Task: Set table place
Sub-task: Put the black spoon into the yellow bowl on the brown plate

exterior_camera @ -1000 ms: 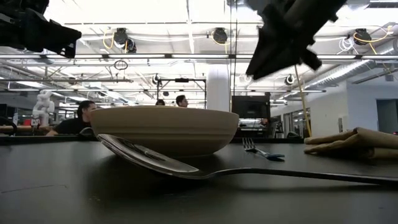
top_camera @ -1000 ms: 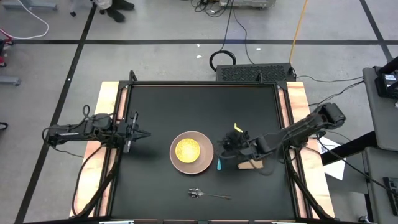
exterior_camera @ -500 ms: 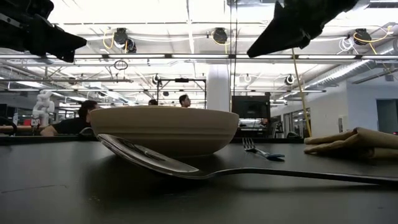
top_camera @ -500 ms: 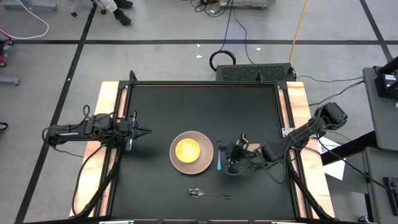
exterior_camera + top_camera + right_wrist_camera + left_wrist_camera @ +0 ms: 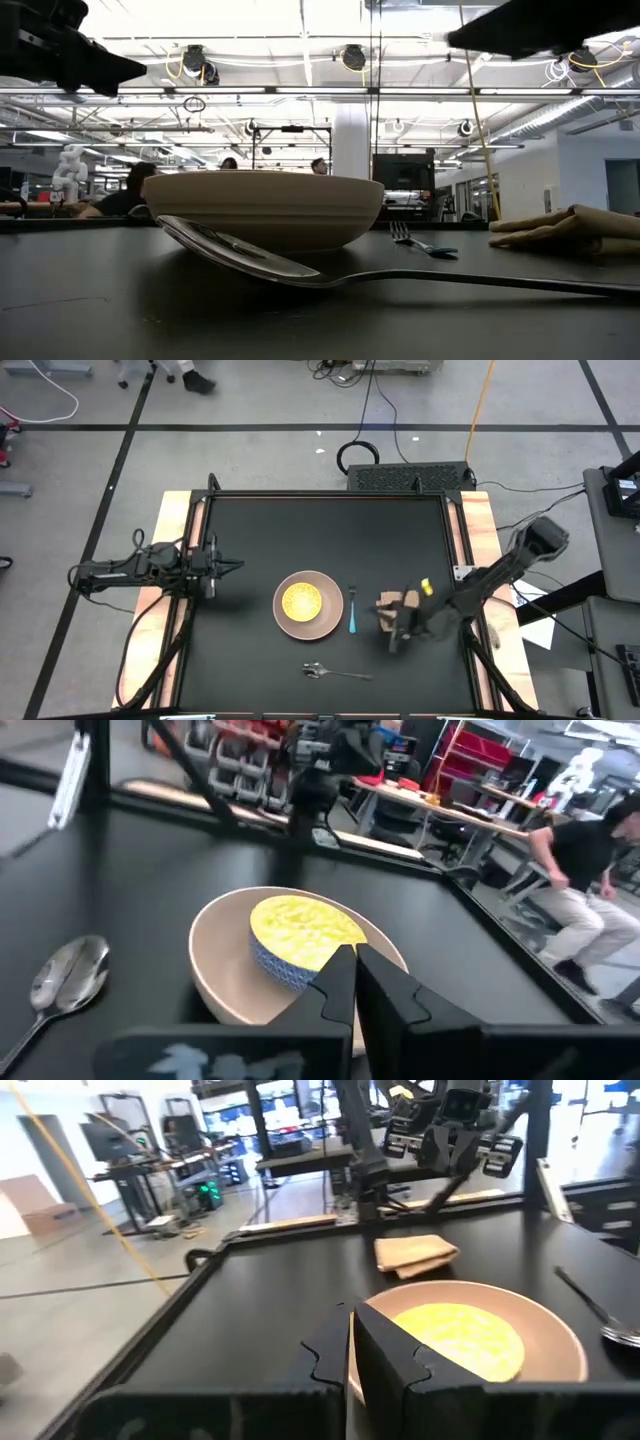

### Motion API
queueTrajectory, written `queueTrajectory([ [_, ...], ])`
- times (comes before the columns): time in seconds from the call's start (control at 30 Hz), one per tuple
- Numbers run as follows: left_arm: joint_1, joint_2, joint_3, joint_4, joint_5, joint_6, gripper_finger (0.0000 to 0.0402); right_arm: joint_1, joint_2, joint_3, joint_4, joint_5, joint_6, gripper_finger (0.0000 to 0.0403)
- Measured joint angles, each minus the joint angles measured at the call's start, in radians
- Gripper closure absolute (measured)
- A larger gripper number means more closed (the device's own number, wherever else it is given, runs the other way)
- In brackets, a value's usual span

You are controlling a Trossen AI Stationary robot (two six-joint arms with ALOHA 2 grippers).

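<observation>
A pale pink plate (image 5: 284, 618) sits mid-table with the yellow dish (image 5: 302, 601) inside it. The blue-handled fork (image 5: 352, 612) lies just right of the plate. The silver spoon (image 5: 335, 673) lies near the near edge. The tan napkin (image 5: 398, 601) lies flat right of the fork, partly under my right arm. My right gripper (image 5: 393, 632) hangs shut above the table at the napkin's near side and faces the plate (image 5: 215, 982). My left gripper (image 5: 236, 567) is shut and hovers left of the plate.
Pale wooden strips (image 5: 168, 560) run along the table's left and right sides. Bare black tabletop (image 5: 330, 530) fills the far half. In the low view the spoon (image 5: 300, 268) lies in front of the plate (image 5: 265, 210), with people at desks in the room behind.
My right gripper has pulled away from the fork and plate, moving toward the table's near and right edges and rising; in the low view it still shows at the top right edge. The napkin's far part now shows. Plate, dish, fork, spoon and napkin have stayed where they were.
</observation>
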State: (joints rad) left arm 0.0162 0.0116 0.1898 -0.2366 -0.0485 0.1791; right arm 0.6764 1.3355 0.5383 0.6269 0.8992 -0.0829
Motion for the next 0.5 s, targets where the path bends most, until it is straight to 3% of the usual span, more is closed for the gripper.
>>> queueTrajectory([
  [0.13,0.000,0.000,0.000,0.012,-0.038,0.014,0.0376,0.006,-0.227,-0.136,-0.011,-0.089,0.009,0.0402],
  [0.23,0.000,0.000,0.000,0.039,-0.040,0.026,0.0376,-0.007,-0.403,-0.218,-0.015,-0.193,-0.085,0.0403],
  [0.4,0.000,0.000,0.000,0.083,-0.039,0.028,0.0376,-0.009,-0.699,-0.339,-0.022,-0.205,-0.223,0.0403],
  [0.5,0.000,0.000,0.000,0.077,-0.040,0.020,0.0376,-0.009,-0.843,-0.384,-0.114,-0.187,-0.244,0.0403],
])
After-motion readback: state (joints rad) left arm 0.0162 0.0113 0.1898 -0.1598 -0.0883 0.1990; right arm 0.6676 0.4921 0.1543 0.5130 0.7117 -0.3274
